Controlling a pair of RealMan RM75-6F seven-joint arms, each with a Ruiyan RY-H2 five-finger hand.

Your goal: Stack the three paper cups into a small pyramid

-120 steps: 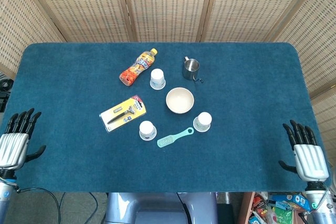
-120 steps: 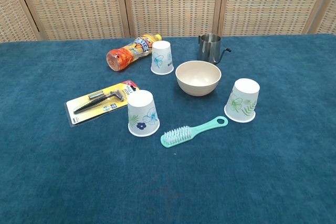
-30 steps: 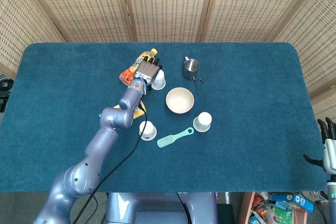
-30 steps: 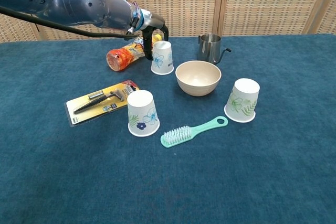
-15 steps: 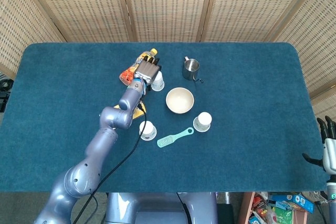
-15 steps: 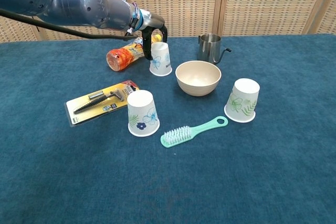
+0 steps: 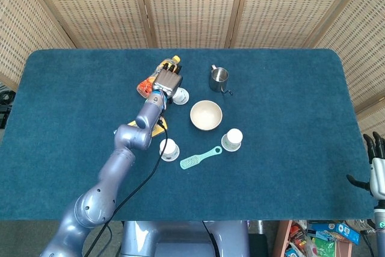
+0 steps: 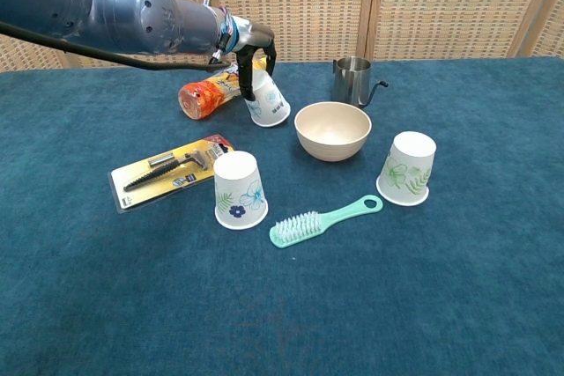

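Head view first: left robot hand (image 7: 168, 81) wraps the far paper cup (image 7: 180, 95) beside the juice bottle (image 7: 157, 77); right robot hand (image 7: 377, 170) sits open at the surface (image 7: 289, 100) edge. Chest view: that cup tilts in the grip, so lift it clear and level it before carrying toward the two upside-down cups (image 8: 241, 189) (image 8: 408, 168), avoiding the bowl (image 8: 332, 129)
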